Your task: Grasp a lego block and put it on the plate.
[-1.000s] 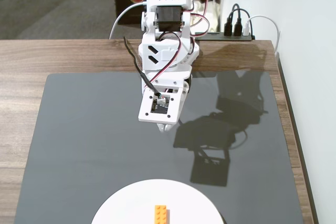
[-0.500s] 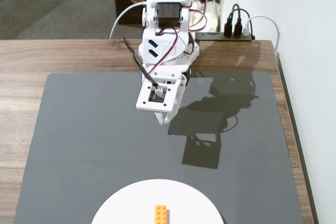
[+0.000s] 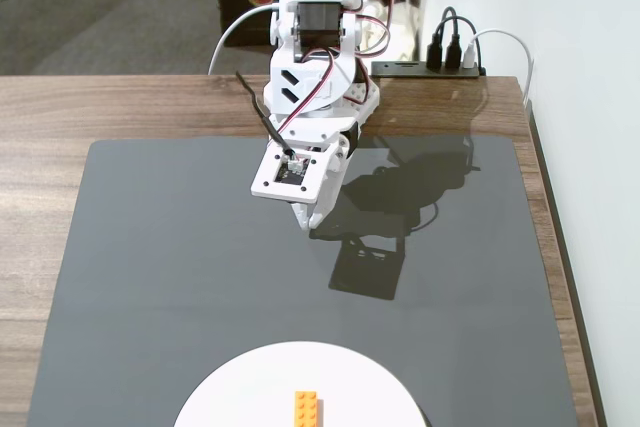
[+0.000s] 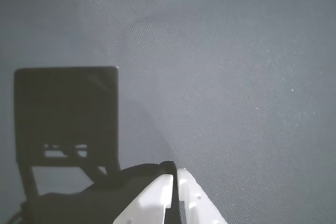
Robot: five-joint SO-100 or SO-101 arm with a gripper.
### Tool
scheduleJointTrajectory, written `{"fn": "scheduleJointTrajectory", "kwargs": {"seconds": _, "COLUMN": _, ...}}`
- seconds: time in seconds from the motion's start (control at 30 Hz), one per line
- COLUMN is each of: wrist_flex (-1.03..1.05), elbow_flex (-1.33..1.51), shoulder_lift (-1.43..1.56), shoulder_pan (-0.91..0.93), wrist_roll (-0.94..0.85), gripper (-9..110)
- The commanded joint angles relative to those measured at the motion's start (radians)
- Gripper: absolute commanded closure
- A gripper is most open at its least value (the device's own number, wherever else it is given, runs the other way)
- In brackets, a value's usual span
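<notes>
One small orange studded plastic brick [image 3: 307, 408] lies on one large white round plate [image 3: 230, 392] at the dark mat's [image 3: 150, 267] near edge. The white two-finger hand [image 4: 175, 178], closed and empty, hovers well apart.

A dark grey mat [image 3: 180, 267] covers the wooden table [image 3: 60, 107]. A black power strip [image 3: 425, 69] with plugged cables sits at the table's far edge.
</notes>
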Motion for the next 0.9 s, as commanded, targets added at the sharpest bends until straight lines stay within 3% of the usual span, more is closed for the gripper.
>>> {"fn": "scheduleJointTrajectory", "kwargs": {"seconds": 0.0, "wrist_flex": -0.012, "elbow_flex": 0.003, "shoulder_lift": 0.02, "shoulder_pan": 0.015, "wrist_roll": 0.011, "gripper": 101}}
{"fn": "scheduleJointTrajectory", "kwargs": {"seconds": 0.87, "wrist_flex": -0.028, "elbow_flex": -0.008, "shoulder_lift": -0.046, "shoulder_pan": 0.075, "wrist_roll": 0.043, "gripper": 101}}
